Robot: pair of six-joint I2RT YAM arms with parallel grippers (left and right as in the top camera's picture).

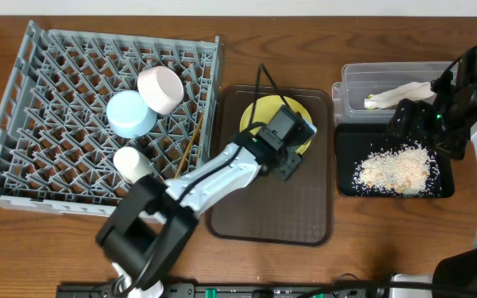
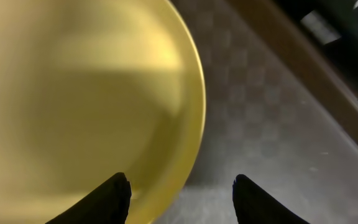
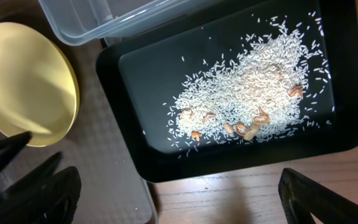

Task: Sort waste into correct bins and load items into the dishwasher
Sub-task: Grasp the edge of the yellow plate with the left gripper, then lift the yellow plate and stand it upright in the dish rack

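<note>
The yellow plate [image 1: 263, 112] lies on the brown tray; in the left wrist view the plate [image 2: 73, 93] fills the left. My left gripper [image 1: 295, 160] [image 2: 182, 183] is open, one finger over the plate's rim, the other over the tray. My right gripper [image 1: 416, 124] [image 3: 179, 180] is open and empty above the black tray [image 1: 346, 184] [image 3: 347, 74], which holds the rice scraps [image 1: 394, 170] [image 3: 253, 102]. The clear tub [image 1: 356, 76] [image 3: 86, 25] holds the napkin [image 1: 404, 93] and wrapper [image 1: 372, 103]. In the grey rack [image 1: 23, 116] sit the white bowl [image 1: 161, 88], blue bowl [image 1: 131, 114] and white cup [image 1: 131, 163].
The brown serving tray [image 1: 272, 215] [image 2: 272, 124] [image 3: 114, 180] sits between the rack and the bins. Wooden chopsticks [image 1: 191, 141] lean at the rack's right edge. Bare wooden table [image 1: 371, 240] lies in front of the black tray.
</note>
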